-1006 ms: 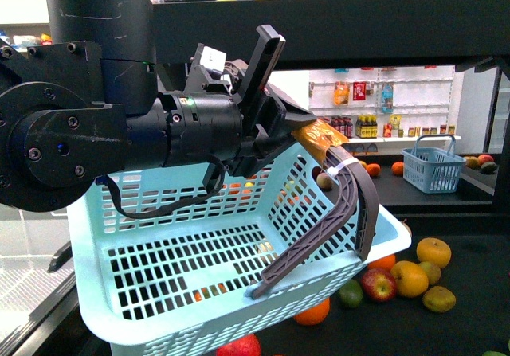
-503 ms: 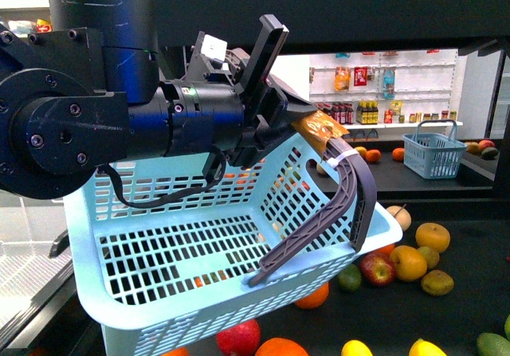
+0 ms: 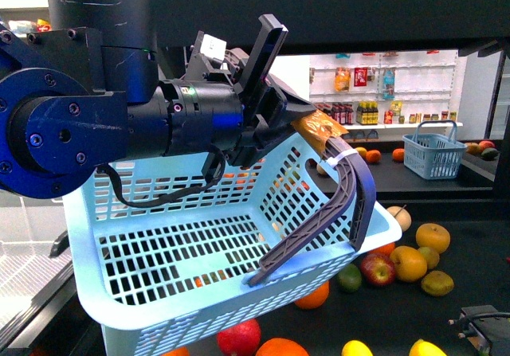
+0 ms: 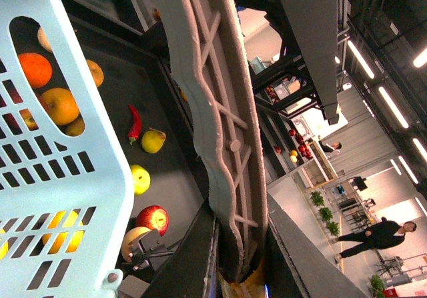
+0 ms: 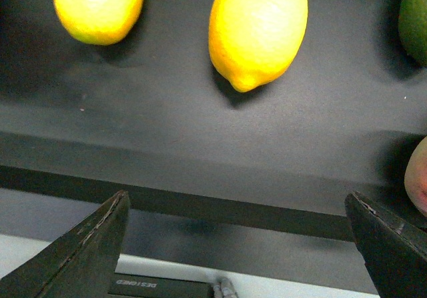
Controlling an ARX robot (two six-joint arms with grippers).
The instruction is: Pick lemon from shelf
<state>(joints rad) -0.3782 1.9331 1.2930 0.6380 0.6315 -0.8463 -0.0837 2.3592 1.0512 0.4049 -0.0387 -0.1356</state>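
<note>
Two lemons lie on the black shelf deck [image 5: 200, 111]: one [image 5: 259, 28] ahead of my right gripper [image 5: 237, 245], the other [image 5: 99, 5] off to one side. The right gripper is open and empty, hovering over the deck's front edge, short of both lemons. In the front view the lemons [image 3: 356, 348] [image 3: 426, 348] sit at the bottom edge, with the right gripper [image 3: 486, 328] just beside them. My left gripper [image 3: 307, 129] is shut on the grey handle [image 3: 351, 197] of a light blue basket [image 3: 199, 252] and holds it up, tilted. The handle [image 4: 213, 111] also shows in the left wrist view.
Oranges, apples and other fruit [image 3: 410, 262] lie on the deck behind the lemons. A green fruit [image 5: 417, 18] and a reddish fruit [image 5: 417, 181] lie beside the nearer lemon. A small blue basket [image 3: 433, 157] stands on a far shelf. An upper black deck [image 3: 358, 9] hangs overhead.
The front view has tipped down, bringing the lemons into sight at the bottom. My right gripper has come into view at the bottom right. The left gripper still holds the basket.
</note>
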